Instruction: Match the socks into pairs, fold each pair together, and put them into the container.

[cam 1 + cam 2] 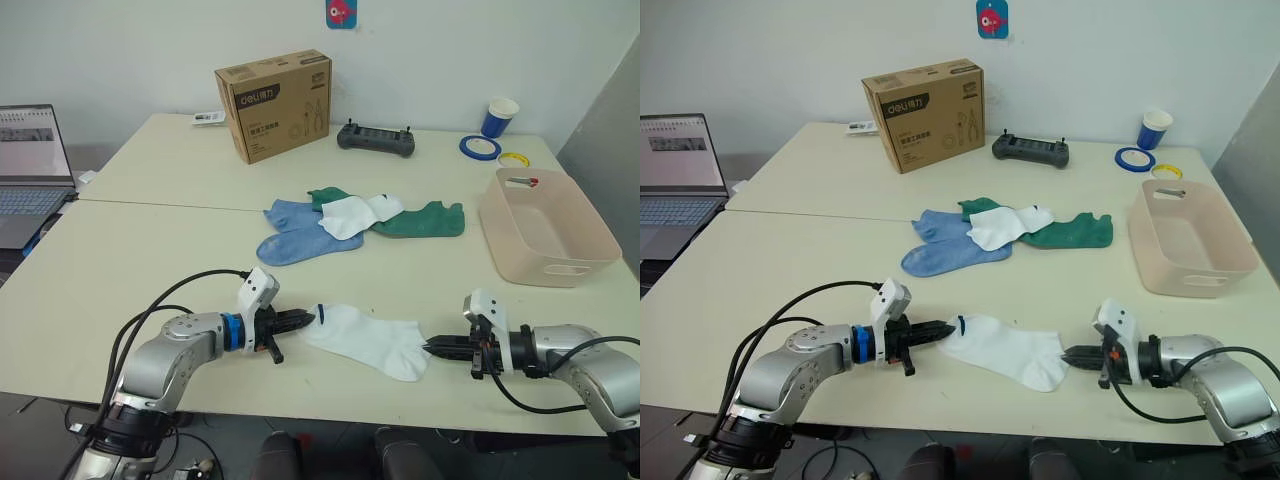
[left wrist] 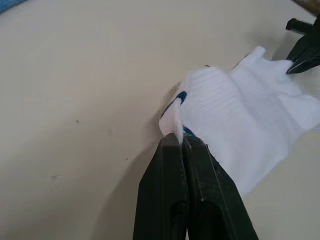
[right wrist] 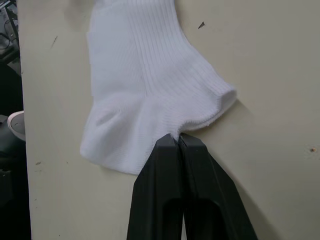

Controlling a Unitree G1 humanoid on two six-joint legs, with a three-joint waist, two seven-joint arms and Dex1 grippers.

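White sock, near table edge, flat, stretched between both grippers: left gripper fingers clamped on toe end; right gripper fingers pinching cuff edge. Risk: shallow pinches may slip when lifted. Container far right.

The place looked like an office or robotics lab room. Two plain cream rectangular tables stood pushed together against a bare white wall. An open grey laptop sat at the left edge, its screen lit. Near the wall lay a black handheld controller with two short sticks, a brown cardboard box with black print of hand tools, two rolls of tape, blue and yellow, and a blue-and-white paper cup.
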